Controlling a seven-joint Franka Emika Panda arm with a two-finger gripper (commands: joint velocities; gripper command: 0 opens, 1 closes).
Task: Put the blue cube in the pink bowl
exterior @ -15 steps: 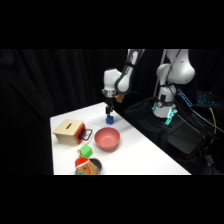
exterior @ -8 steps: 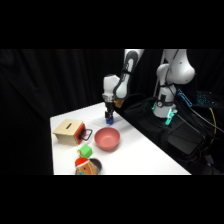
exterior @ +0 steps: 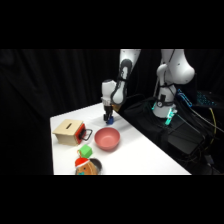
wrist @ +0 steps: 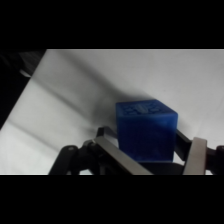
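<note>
Near the centre of the side view, your gripper (exterior: 108, 119) hangs low over the white table (exterior: 145, 150), its fingers open around the blue cube (exterior: 109, 120), which shows as a small blue patch at the fingertips, just above or at the tabletop; you cannot tell from here whether it touches. Below and slightly left of it in the frame sits the pink bowl (exterior: 107, 138), upright and close by, with the cube outside its rim. Left of the bowl stands a tan wooden box (exterior: 68, 131) with a slot in its top and a dark handle facing the bowl. Toward the lower left of the frame a green cube (exterior: 85, 151) rests just beside the bowl, and below that lies a red-and-orange object (exterior: 88, 166) too blurred to name. Your wrist view is filled at lower right by the blue cube (wrist: 146, 131), between the two open fingers (wrist: 196, 156) with raised markings on its top face, and white table (wrist: 75, 95) spreads behind it.
</note>
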